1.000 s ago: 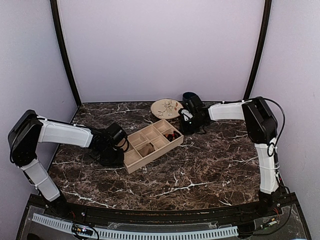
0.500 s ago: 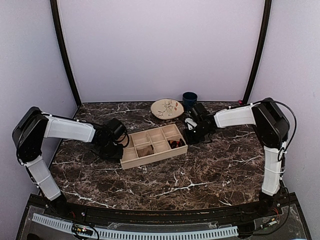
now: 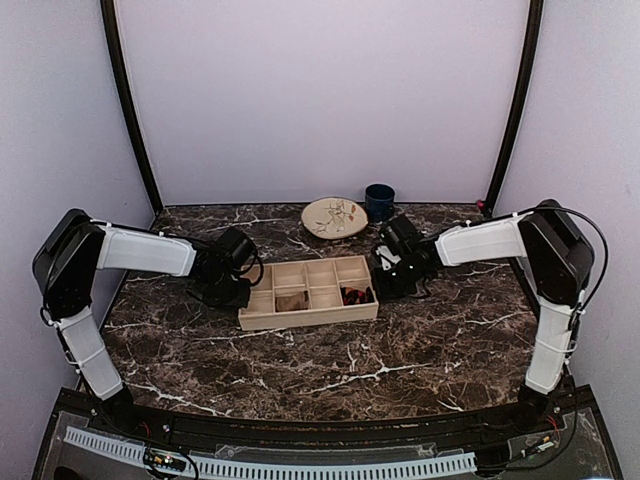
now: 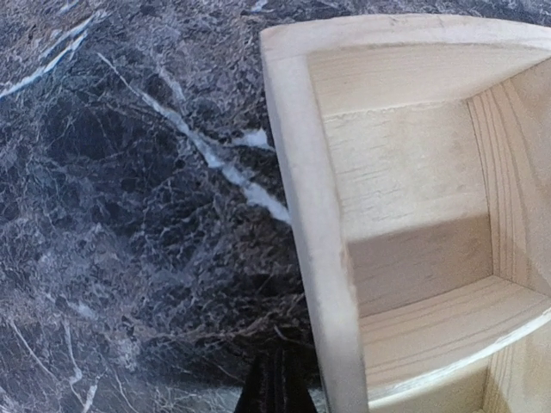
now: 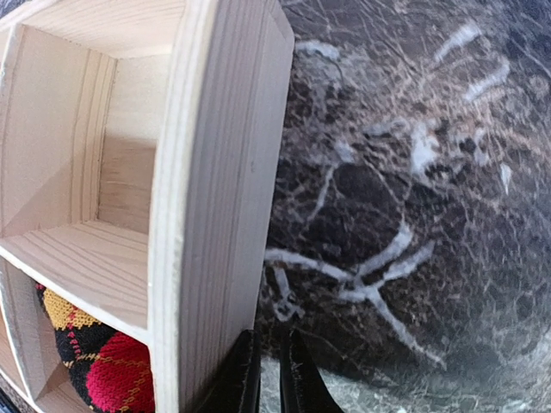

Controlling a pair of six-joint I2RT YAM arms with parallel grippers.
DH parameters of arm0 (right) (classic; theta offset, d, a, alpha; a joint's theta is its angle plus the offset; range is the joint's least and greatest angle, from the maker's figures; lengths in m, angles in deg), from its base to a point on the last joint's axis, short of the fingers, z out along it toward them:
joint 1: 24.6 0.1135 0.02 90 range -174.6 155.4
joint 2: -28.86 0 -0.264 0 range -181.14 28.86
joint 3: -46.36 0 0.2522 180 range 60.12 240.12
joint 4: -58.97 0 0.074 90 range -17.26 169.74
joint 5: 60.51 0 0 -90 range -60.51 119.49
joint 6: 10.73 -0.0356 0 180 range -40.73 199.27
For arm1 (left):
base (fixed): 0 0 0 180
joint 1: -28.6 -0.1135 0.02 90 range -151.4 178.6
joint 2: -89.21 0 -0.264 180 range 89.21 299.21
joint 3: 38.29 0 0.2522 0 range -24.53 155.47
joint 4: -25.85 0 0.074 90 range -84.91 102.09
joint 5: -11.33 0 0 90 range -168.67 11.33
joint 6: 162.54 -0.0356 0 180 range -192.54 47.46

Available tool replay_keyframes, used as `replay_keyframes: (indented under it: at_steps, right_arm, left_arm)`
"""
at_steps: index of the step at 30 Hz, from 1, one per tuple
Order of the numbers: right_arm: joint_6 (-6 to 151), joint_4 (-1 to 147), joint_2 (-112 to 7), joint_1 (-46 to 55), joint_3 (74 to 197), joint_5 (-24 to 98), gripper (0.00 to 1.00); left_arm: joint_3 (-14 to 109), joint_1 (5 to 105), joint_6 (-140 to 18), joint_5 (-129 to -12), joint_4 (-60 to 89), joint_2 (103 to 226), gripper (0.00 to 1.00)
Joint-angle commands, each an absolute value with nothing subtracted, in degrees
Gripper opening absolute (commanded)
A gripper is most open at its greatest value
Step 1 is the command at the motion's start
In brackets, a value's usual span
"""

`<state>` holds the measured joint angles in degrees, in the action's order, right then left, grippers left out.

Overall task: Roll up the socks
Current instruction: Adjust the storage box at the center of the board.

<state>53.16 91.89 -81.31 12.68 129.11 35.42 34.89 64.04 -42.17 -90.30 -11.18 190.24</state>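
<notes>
A wooden divided tray (image 3: 308, 319) lies across the middle of the marble table. One compartment holds a rolled red, black and yellow sock (image 3: 351, 295), another a brown sock (image 3: 291, 300). My left gripper (image 3: 235, 292) is shut, its tips low on the table beside the tray's left end wall (image 4: 314, 241). In the left wrist view the closed fingertips (image 4: 277, 387) sit against that wall. My right gripper (image 3: 383, 283) is shut and empty at the tray's right end wall (image 5: 215, 198). Its own view shows its tips (image 5: 271, 379) beside that wall and the patterned sock (image 5: 95, 366) inside.
A round patterned plate (image 3: 333, 216) and a dark blue cup (image 3: 379, 199) stand at the back of the table, behind the tray. Walls close the table on three sides.
The tray has turned from a diagonal to lie parallel with the table's front edge. My right gripper came nearer with its end; my left gripper moved toward the back.
</notes>
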Motion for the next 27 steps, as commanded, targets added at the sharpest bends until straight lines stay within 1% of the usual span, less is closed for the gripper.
replay_keyframes:
  at_steps: [1, 5, 15, 20, 21, 22, 23, 25, 27]
  right_arm:
    - [51.0, 84.2, -78.1, 16.9, 128.0, 41.9, 0.1]
    - [50.6, 84.3, -77.0, 17.0, 127.0, 40.3, 0.1]
    - [50.7, 87.3, -74.2, 16.5, 127.6, 30.1, 0.13]
    - [51.6, 87.1, -73.0, 15.7, 128.4, 26.8, 0.17]
    - [51.9, 86.9, -72.5, 15.5, 128.5, 25.8, 0.23]
    - [52.2, 86.8, -72.0, 15.2, 128.6, 24.7, 0.85]
    - [52.5, 86.8, -71.4, 14.9, 128.8, 23.5, 0.98]
    - [53.2, 86.5, -69.8, 13.9, 128.9, 21.1, 1.0]
    - [53.5, 85.9, -68.2, 12.6, 128.5, 19.3, 1.0]
  left_arm:
    - [38.8, 65.4, -44.9, -85.6, -5.1, 191.4, 0.0]
    - [39.8, 65.4, -45.0, -85.8, -6.5, 191.8, 0.0]
    - [39.6, 64.2, -43.9, -90.0, -11.9, 187.4, 0.0]
    - [40.6, 64.2, -44.2, -92.7, -14.9, 184.7, 0.0]
    - [41.1, 64.2, -44.3, -93.6, -15.6, 183.8, 0.0]
    - [41.4, 64.2, -44.4, -94.8, -16.3, 182.6, 0.0]
    - [41.8, 64.2, -44.8, -96.1, -16.7, 181.2, 0.0]
    - [42.5, 64.2, -45.9, -100.2, -17.0, 177.4, 0.01]
    - [43.1, 64.2, -47.7, -104.2, -15.9, 173.6, 0.08]
